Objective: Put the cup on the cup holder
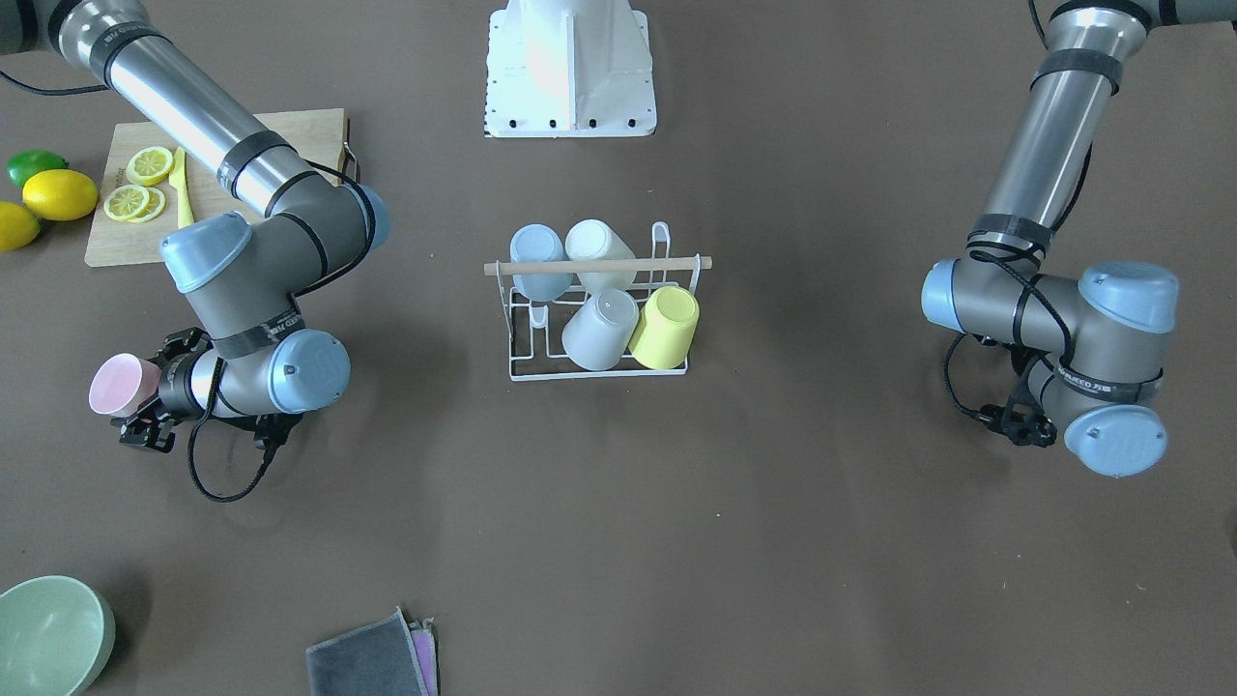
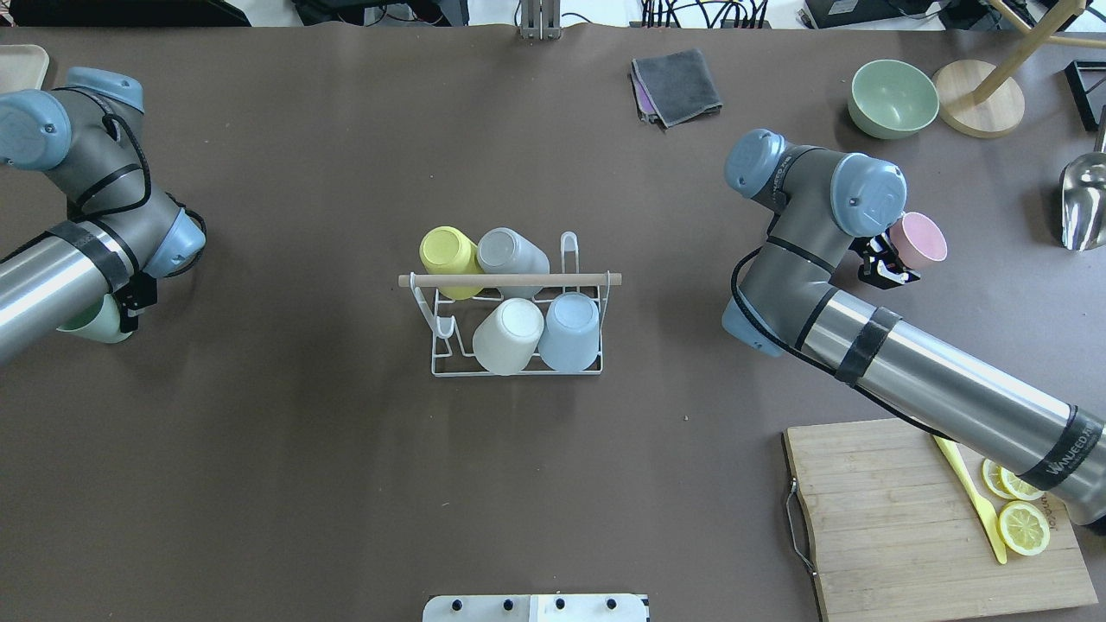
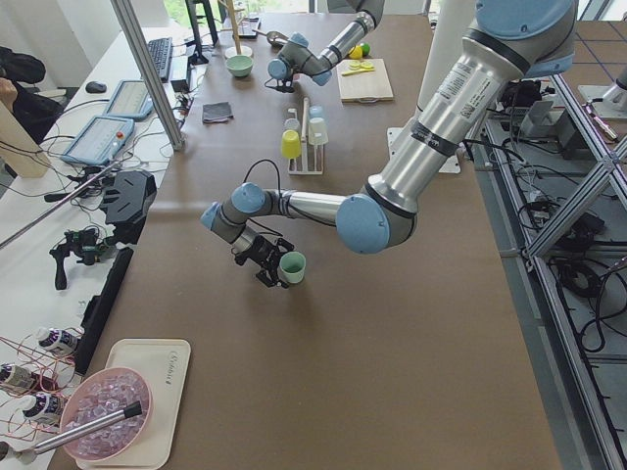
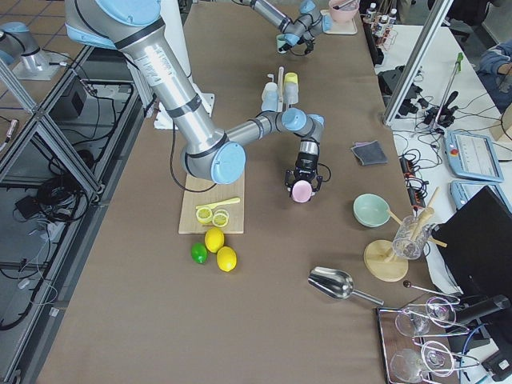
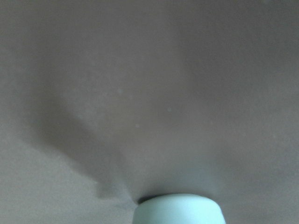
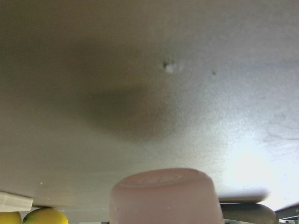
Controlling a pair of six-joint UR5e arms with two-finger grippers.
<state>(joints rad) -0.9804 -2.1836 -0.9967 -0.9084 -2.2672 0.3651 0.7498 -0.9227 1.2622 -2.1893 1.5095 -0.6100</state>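
pink cup (image 1: 114,384) clenched in my right hand (image 1: 141,389), mint cup (image 3: 293,266) at my open left hand (image 3: 273,269). cup holder (image 1: 667,262) far off, crowded; come in tilted and i'll knock the grey cup (image 1: 599,331).

The white wire cup holder (image 2: 510,280), with a wooden rod (image 1: 597,264) on top, is placed at the centre of the overhead frame. A yellow cup (image 2: 448,250), grey cup (image 2: 510,250), white cup (image 2: 508,335) and blue cup (image 2: 570,330) are set on it, tilted, bottoms up. A pink cup (image 2: 921,238) is gripped at centre right, a pale green cup (image 2: 91,321) at the left edge is not yet gripped.
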